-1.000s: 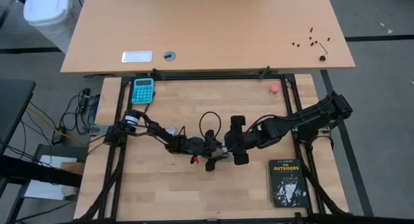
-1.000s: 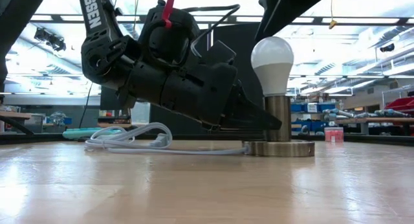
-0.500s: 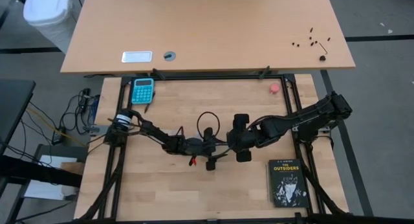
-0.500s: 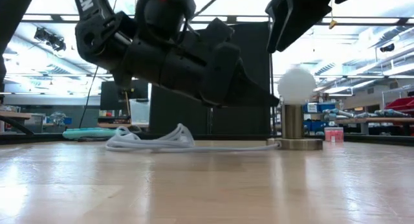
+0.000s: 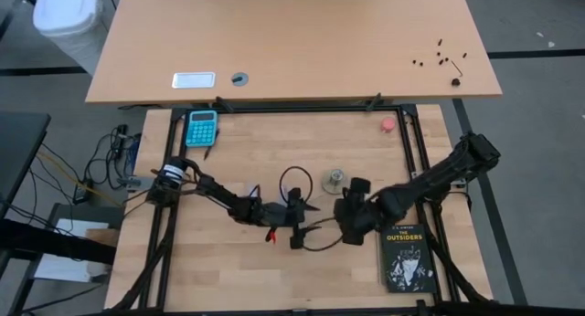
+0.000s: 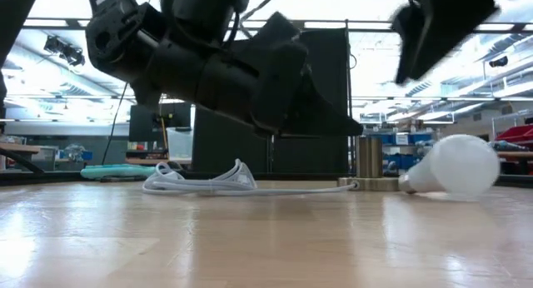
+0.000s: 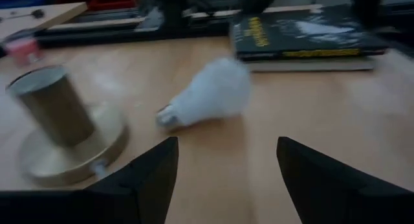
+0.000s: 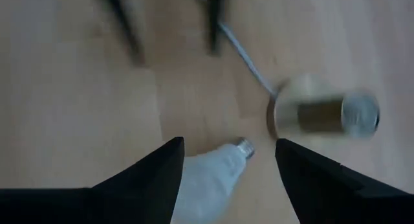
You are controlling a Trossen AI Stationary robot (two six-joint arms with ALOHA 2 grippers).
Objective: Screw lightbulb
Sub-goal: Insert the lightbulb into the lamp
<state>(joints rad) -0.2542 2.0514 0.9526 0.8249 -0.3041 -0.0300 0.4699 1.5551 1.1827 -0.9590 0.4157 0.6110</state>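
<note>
Half a second ago the lightbulb [image 6: 456, 166] stood upright on the brass socket [image 6: 369, 161]; now it lies on its side on the counter [image 6: 250, 238], just beside the socket base and apart from it. The right arm has pulled back toward the black book [image 5: 405, 258], leaving the socket [image 5: 335, 179] uncovered in the high view.

From above, the bulb itself is hidden under the right tool [image 5: 355, 209] and cannot be picked out. The right wrist view shows it between that tool's two fingers [image 8: 145, 179], its grey screw base [image 8: 244, 146] pointing toward the socket [image 8: 323, 114]; the fingers stand wide apart and grip nothing, and the bulb's round end is cut off by the frame edge. The left wrist view shows the bulb [image 7: 210, 94] blurred, lying between the socket [image 7: 61, 123] and the book [image 7: 304, 36], with a pink-red object [image 7: 22, 49] only partly in view at the edge.

The left tool [image 5: 306, 207] hovers near the socket and the coiled white cord [image 6: 200, 180]; its fingers [image 7: 142, 179] are spread and hold nothing. In the low view the right arm [image 6: 441, 26] is cut off at the top and smeared.
</note>
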